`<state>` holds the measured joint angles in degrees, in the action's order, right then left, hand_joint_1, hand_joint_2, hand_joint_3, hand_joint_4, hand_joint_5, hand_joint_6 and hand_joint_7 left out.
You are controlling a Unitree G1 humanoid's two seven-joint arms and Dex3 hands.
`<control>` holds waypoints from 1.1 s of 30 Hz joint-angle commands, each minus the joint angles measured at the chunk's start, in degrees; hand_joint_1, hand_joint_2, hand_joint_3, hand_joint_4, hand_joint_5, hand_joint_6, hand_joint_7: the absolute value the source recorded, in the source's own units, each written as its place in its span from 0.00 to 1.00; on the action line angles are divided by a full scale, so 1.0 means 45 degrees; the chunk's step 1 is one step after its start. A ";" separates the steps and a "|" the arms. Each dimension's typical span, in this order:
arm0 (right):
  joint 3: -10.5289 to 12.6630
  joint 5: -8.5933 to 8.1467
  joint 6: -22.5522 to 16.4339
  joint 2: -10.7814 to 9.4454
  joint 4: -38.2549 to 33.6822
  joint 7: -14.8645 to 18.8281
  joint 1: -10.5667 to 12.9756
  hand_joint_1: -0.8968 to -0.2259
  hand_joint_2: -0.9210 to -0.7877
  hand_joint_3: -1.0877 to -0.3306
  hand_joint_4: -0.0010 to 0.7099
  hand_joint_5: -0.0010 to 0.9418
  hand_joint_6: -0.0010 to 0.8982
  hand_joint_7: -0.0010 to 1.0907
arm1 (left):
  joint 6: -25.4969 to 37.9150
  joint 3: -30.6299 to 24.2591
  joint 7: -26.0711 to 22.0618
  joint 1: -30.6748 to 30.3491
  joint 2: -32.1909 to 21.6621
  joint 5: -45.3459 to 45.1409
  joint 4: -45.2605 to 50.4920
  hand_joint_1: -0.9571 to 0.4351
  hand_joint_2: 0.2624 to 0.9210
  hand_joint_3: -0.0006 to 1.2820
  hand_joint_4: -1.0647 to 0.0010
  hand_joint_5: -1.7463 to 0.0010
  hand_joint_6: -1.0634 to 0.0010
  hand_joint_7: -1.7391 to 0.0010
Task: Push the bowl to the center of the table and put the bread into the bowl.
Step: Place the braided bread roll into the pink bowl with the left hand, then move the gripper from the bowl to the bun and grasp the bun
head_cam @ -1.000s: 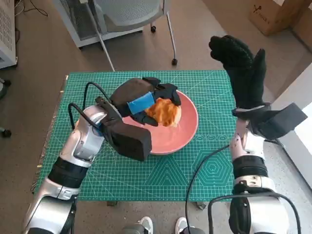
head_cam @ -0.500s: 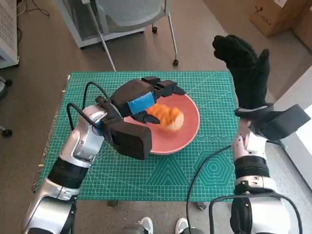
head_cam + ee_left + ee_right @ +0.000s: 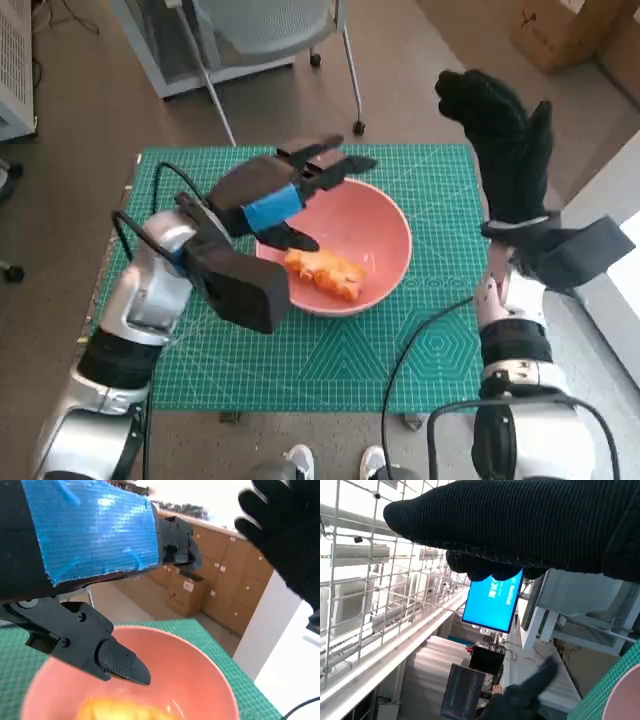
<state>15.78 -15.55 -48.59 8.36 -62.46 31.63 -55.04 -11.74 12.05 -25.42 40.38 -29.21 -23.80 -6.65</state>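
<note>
A pink bowl (image 3: 385, 225) stands near the middle of the green cutting mat (image 3: 420, 350). The orange bread (image 3: 322, 273) lies inside the bowl at its near-left side. My left hand (image 3: 275, 195) hovers above the bowl's far-left rim with its fingers spread and nothing in them. In the left wrist view the bowl (image 3: 200, 667) and the top of the bread (image 3: 117, 711) show below the left hand (image 3: 95, 550). My right hand (image 3: 500, 140) is raised upright above the mat's far right corner, holding nothing; its glove (image 3: 530, 525) crosses the right wrist view.
An office chair's legs (image 3: 350, 80) and a white cabinet (image 3: 180, 50) stand on the floor beyond the mat. A cardboard box (image 3: 565, 30) sits at the far right. A pale ledge (image 3: 610, 290) runs beside the table's right edge.
My left hand has let go of the bread and lifted away, fingers spreading. The bread dropped into the bowl's near-left side. The right hand stayed raised.
</note>
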 commanded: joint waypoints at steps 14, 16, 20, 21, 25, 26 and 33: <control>-0.0062 -0.0013 0.0622 -0.0101 -0.0126 0.0229 -0.0002 0.52 0.00 0.63 0.45 0.00 0.53 0.01 | 0.1907 -0.4244 -0.1138 -0.3273 -0.2846 0.1856 0.4788 0.52 0.70 0.00 0.83 0.99 0.74 0.94; -0.0064 -0.0013 0.0613 -0.0110 -0.0122 0.0249 0.0000 0.52 0.00 0.63 0.45 0.00 0.53 0.01 | 0.2184 -0.4581 -0.1264 -0.3677 -0.3104 0.1891 0.4974 0.53 0.71 0.00 0.83 0.99 0.74 0.94; -0.0069 -0.0004 0.0578 -0.0121 -0.0138 0.0263 -0.0012 0.52 0.00 0.62 0.45 0.00 0.54 0.01 | 0.2574 -0.5051 -0.1434 -0.4507 -0.3609 0.1774 0.5241 0.52 0.72 0.01 0.83 1.00 0.74 0.94; -0.0063 -0.0009 0.0588 -0.0121 -0.0151 0.0264 -0.0027 0.52 0.00 0.62 0.45 0.00 0.54 0.01 | 0.2654 -0.5141 -0.1466 -0.4718 -0.3719 0.1720 0.5287 0.52 0.72 0.01 0.83 1.00 0.74 0.94; -0.0053 -0.0028 0.0611 -0.0132 -0.0138 0.0277 -0.0074 0.52 0.00 0.63 0.46 0.00 0.54 0.01 | 0.3050 -0.5298 -0.1546 -0.5262 -0.3963 0.1672 0.5403 0.54 0.73 0.01 0.83 1.00 0.74 0.95; -0.0049 -0.0030 0.0618 -0.0130 -0.0139 0.0276 -0.0091 0.52 0.00 0.62 0.46 0.00 0.54 0.01 | 0.3110 -0.5314 -0.1547 -0.5365 -0.4004 0.1663 0.5397 0.55 0.72 0.01 0.83 1.00 0.74 0.95; -0.0039 -0.0015 0.0683 -0.0121 -0.0225 0.0260 -0.0234 0.52 0.00 0.62 0.46 0.00 0.54 0.01 | 0.3295 -0.5113 -0.1480 -0.5667 -0.4155 0.1660 0.4803 0.58 0.72 0.00 0.83 1.00 0.74 0.95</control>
<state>15.61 -15.56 -46.55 8.01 -62.60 32.53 -55.65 2.64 -11.24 -32.08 15.10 -47.04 -15.98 16.27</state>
